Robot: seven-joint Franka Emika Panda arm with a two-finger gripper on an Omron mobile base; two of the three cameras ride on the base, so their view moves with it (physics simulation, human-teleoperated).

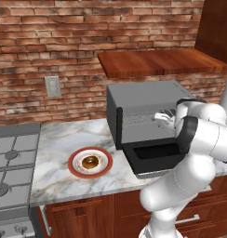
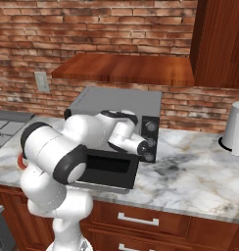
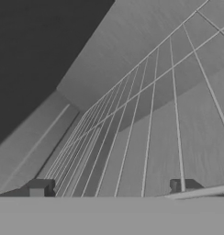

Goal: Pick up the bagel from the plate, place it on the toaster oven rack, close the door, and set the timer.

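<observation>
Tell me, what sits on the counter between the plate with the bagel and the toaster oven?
Nothing: in the left base view, bare marble counter separates the plate holding the bagel from the toaster oven and its lowered door.

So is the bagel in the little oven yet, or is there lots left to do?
Not yet. The oven door already hangs open, so that part is ready. The bagel still sits on the plate. Right now the open, empty pincer is inside the oven, over the wire rack. Left to do: pick up the bagel, put it on the rack, shut the door and set the timer.
</observation>
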